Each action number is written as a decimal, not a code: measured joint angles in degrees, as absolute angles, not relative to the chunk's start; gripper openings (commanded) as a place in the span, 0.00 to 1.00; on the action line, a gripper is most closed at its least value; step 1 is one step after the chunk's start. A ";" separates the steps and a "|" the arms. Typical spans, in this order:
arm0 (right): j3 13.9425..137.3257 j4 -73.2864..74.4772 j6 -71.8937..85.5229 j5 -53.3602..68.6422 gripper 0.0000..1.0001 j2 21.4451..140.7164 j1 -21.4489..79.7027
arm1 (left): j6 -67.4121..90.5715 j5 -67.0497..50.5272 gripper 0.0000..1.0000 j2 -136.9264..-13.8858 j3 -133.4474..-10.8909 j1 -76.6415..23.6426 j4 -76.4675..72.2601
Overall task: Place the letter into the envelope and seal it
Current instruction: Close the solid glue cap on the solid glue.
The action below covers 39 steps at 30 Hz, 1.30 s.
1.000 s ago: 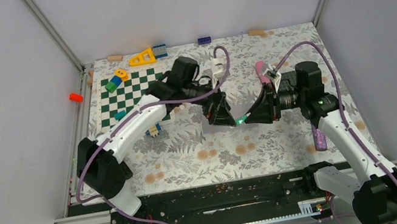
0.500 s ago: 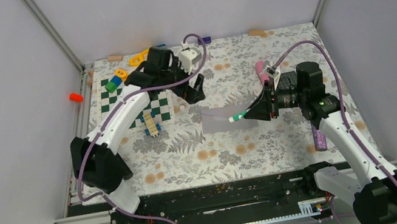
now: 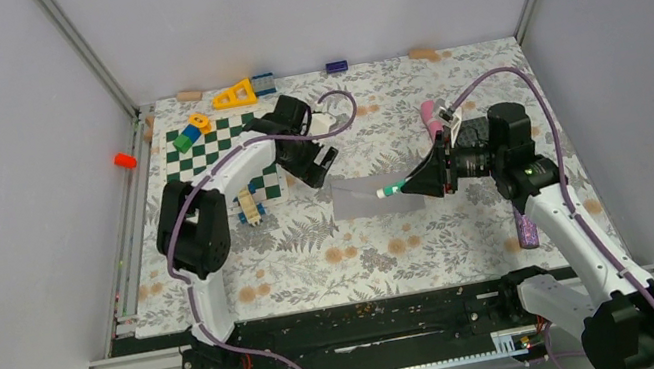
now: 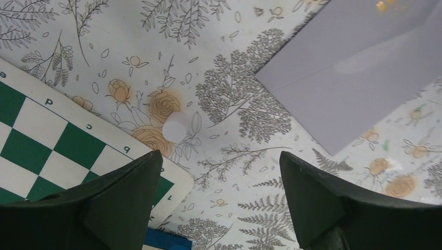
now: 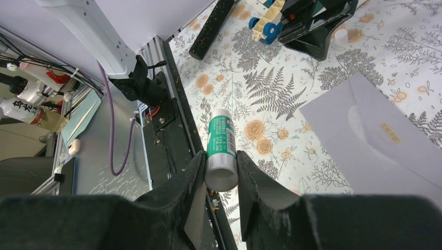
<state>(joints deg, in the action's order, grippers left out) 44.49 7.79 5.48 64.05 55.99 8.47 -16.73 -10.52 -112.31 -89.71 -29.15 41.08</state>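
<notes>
**Fingers.** The left fingers (image 3: 321,170) stand wide apart with nothing between them. The right fingers (image 3: 413,187) are clamped on the barrel of a glue stick (image 5: 221,151), whose tip points away from the wrist.

**Position of the work.** The envelope (image 3: 367,195) lies flat on the flower-printed surface (image 3: 316,258), between the two arms. Its long axis runs left to right across the top view, slightly tilted. The left fingers hover just beyond its far-left corner; in the left wrist view the envelope sits ahead and to the right of the open gap, not inside it. In the top view the tip of the glue stick shows over the envelope's middle, but it is high above it. You cannot see the letter in any view, so you cannot tell whether it is already inside.

**Materials and shapes.**
- Envelope: thin, matt, pale grey-lavender paper; rectangular, with a straight crease across its face and a small gold mark (image 5: 391,133). Expect it to slide or buckle if pushed at one edge.
- Glue stick: smooth, rigid cylinder with a green and white label.
- Small white cap (image 4: 174,128): lies loose on the surface beside the corner of the chessboard (image 4: 31,140), apart from the envelope.
</notes>
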 measured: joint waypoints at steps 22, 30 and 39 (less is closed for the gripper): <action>43.75 7.81 5.41 64.45 0.06 55.96 8.47 | -16.97 -3.62 0.56 -120.55 -94.89 -27.18 40.91; 43.75 7.81 5.41 64.60 0.06 55.99 8.47 | -17.12 -3.36 0.45 -121.34 -95.68 -26.89 41.06; 43.75 7.81 5.41 64.79 0.06 55.99 8.47 | -17.12 -3.40 0.37 -122.39 -96.14 -26.89 41.58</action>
